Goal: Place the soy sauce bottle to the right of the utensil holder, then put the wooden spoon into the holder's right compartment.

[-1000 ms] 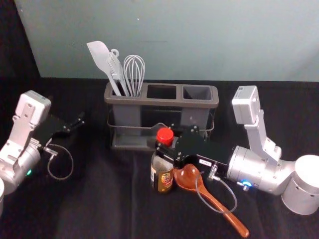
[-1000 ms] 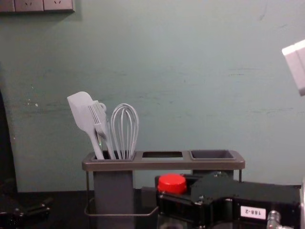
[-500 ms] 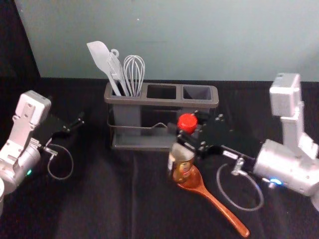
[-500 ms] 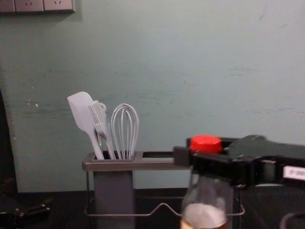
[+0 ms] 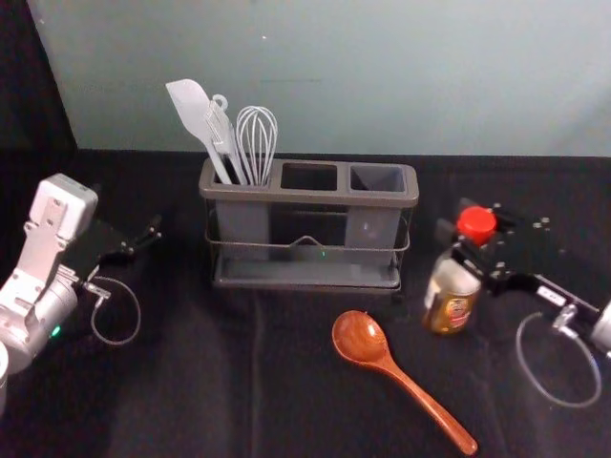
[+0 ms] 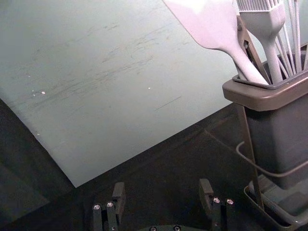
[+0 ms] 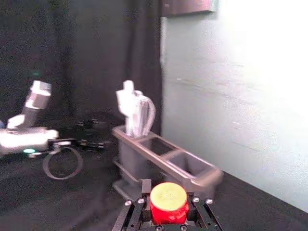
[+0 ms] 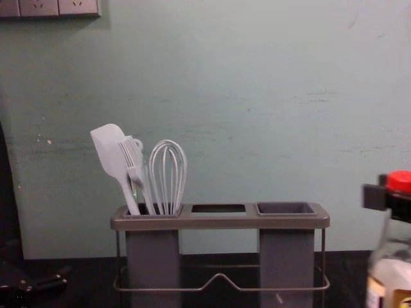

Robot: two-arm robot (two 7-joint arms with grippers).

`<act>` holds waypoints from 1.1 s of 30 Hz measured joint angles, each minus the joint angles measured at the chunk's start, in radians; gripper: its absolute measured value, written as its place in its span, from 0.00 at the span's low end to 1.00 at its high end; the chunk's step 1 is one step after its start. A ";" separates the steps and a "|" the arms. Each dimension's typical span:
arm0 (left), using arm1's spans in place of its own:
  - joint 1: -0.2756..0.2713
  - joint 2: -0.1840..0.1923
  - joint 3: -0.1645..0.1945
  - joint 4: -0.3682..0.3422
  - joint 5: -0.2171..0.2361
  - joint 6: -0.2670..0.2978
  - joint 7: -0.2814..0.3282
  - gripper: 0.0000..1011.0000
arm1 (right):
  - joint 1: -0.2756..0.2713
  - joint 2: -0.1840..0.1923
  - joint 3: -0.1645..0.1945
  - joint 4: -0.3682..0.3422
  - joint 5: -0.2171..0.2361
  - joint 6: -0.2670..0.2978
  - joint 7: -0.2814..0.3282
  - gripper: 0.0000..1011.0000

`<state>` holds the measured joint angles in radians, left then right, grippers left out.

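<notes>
Cloth (image 5: 191,391), black and a bit wrinkly, covers the table from side to side. Behind it stands a plain gray-green wall (image 5: 401,76) with small scratches. A dark curtain (image 5: 24,86) hangs at the upper left of the head view. Wall plates (image 8: 50,8) sit at the upper left of the chest view.

The soy sauce bottle (image 5: 449,301) is right of the middle in the head view, near the right side of the utensil holder (image 5: 310,197). The right gripper (image 5: 467,236) is pinching it just under its red cap (image 5: 476,223). Half a second ago the bottle was over the round end of the wooden spoon (image 5: 359,338); now it has moved right, and the whole spoon can be seen. The spoon lies where it was, low in the middle, its handle pointing to the lower right.

The left gripper (image 5: 154,232) rests at the left of the head view, just as before, its fingers spread apart with nothing between them. The spatula (image 5: 194,107), brush (image 5: 221,135) and whisk (image 5: 257,134) still stand in the holder's left part.

The chest view cuts off the bottle's side and bottom. I can't tell if the bottle touches the cloth. Its label is too small to read.
</notes>
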<state>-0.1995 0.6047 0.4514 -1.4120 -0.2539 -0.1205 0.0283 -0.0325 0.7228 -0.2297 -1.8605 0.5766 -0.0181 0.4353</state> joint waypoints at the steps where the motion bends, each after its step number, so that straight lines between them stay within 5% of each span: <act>1: 0.000 0.000 0.000 0.000 0.000 0.000 0.000 0.99 | -0.002 0.000 0.007 0.006 0.000 -0.002 -0.002 0.37; 12: 0.000 0.000 0.000 0.000 0.000 0.000 0.000 0.99 | 0.067 -0.058 0.025 0.120 -0.034 -0.006 -0.009 0.37; 21: 0.000 0.000 0.000 0.000 0.000 0.000 0.000 0.99 | 0.200 -0.140 -0.013 0.273 -0.077 0.001 0.007 0.37; 33: 0.000 0.000 0.000 0.000 0.000 0.000 0.000 0.99 | 0.303 -0.212 -0.039 0.417 -0.098 -0.045 0.048 0.37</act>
<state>-0.1995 0.6047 0.4514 -1.4120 -0.2539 -0.1205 0.0283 0.2700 0.5106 -0.2682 -1.4435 0.4788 -0.0628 0.4835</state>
